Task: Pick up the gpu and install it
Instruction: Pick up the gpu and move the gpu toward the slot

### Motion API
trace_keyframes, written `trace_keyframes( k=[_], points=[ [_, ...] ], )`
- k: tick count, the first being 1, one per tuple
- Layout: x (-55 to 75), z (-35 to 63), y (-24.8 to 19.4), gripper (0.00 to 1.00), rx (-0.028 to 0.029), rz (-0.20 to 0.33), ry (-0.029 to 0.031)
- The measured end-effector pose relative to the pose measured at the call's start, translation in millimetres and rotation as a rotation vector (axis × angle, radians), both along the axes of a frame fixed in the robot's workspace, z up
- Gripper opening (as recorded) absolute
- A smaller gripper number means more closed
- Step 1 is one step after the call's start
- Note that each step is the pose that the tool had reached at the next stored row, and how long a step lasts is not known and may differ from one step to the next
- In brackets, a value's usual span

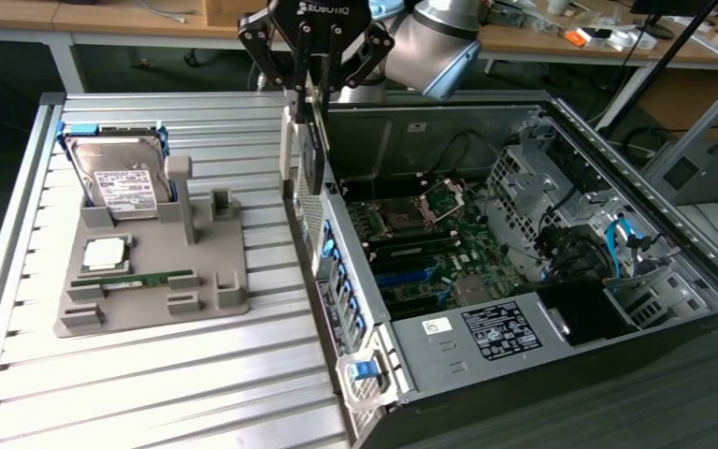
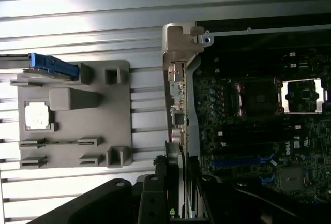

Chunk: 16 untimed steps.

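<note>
My gripper [image 1: 315, 92] hangs above the rear wall of the open computer case [image 1: 459, 360] and is shut on the gpu [image 1: 314, 154]. The gpu is a dark flat card held on edge, pointing down, with its silvery bracket [image 1: 292, 140] on the side toward the exterior view's left. It hovers over the case's rear wall, above the motherboard [image 1: 422, 243]. In the wrist view the gpu [image 2: 177, 105] appears edge-on between my fingers [image 2: 159, 182], with its bracket end [image 2: 178, 40] farthest from the gripper [image 2: 177, 182] and the motherboard [image 2: 258, 131] beside it.
A grey holder [image 1: 216, 304] lies on the slatted table at the exterior view's left, carrying a silver hard drive [image 1: 122, 178], a processor chip [image 1: 104, 251] and a green memory stick [image 1: 135, 278]. Drive cages and cables [image 1: 583, 243] fill the case's far side. Benches stand behind.
</note>
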State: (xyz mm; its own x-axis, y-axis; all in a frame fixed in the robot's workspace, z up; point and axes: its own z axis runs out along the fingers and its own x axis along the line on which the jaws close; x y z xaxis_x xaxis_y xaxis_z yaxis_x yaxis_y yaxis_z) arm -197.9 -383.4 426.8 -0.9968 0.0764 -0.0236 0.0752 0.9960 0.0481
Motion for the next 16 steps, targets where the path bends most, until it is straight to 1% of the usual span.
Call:
trace_keyframes(
  k=[16],
  points=[
    [15.6,-0.1,0.0,0.27,0.0,0.0,0.0001]
  ],
)
